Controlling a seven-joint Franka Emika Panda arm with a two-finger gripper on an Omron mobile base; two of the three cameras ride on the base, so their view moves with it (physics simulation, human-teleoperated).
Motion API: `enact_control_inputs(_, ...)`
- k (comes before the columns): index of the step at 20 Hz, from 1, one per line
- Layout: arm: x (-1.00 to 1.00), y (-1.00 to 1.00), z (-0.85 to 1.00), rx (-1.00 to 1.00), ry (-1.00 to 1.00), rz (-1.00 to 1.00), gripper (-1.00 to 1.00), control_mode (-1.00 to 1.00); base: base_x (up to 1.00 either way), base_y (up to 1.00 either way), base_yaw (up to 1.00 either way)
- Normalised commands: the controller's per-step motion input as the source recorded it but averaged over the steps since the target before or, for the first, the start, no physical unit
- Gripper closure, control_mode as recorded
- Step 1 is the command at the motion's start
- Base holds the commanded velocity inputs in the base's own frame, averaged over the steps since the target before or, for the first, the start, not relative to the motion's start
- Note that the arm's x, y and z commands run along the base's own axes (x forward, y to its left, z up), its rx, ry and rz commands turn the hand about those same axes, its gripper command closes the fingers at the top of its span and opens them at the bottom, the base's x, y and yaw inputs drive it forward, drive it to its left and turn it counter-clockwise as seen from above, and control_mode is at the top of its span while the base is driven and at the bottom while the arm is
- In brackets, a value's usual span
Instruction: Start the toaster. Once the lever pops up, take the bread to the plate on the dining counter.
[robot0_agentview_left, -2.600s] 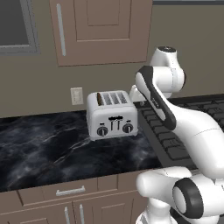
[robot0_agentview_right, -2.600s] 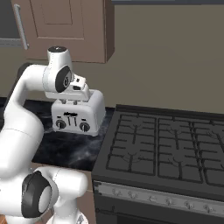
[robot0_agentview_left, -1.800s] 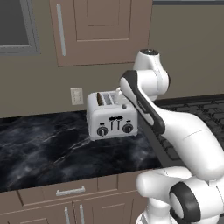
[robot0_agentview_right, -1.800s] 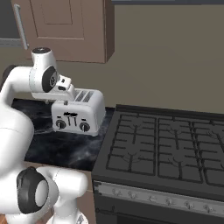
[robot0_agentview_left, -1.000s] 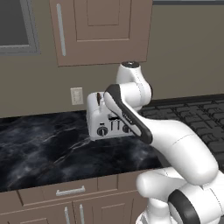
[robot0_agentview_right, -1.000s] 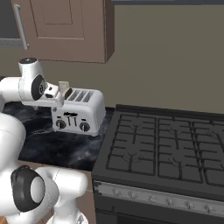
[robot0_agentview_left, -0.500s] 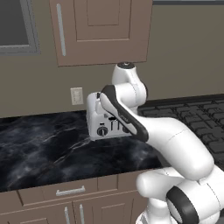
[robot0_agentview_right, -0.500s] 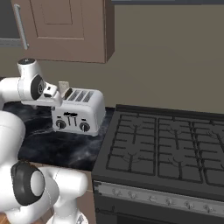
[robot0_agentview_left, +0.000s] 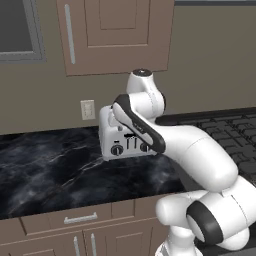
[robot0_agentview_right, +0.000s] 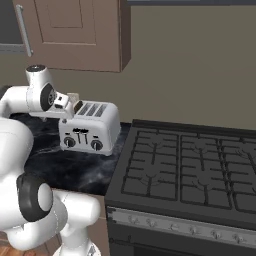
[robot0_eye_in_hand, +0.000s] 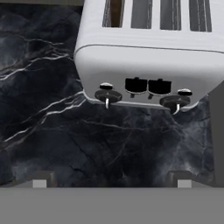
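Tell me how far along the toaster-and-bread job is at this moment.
Early. Done: the arm has reached the toaster, with the open, empty gripper hovering above the counter in front of its levers. In hand: lining up on those levers, not yet touched. The bread sits in the leftmost slot. Left: press a lever, wait for the pop, carry the bread to the plate.

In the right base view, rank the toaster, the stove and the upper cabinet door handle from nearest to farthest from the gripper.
1. toaster: right beside the open gripper, at its slot end.
2. upper cabinet door handle: above, up the wall.
3. stove: off to the right, past the toaster.

Handle and stove are close; this order is a judgement.
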Motion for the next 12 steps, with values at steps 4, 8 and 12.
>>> enact_control_inputs(4,0.16,-0.07,-0.04,0.01,-0.01,0.00,-1.00,-1.00,0.00,0.00,0.00)
enact_control_inputs(8,0.17,-0.02,-0.01,0.00,0.00,0.00,-1.00,-1.00,0.00,0.00,0.00)
enact_control_inputs(12,0.09,-0.06,0.00,0.00,0.00,0.00,-1.00,-1.00,0.00,0.00,0.00)
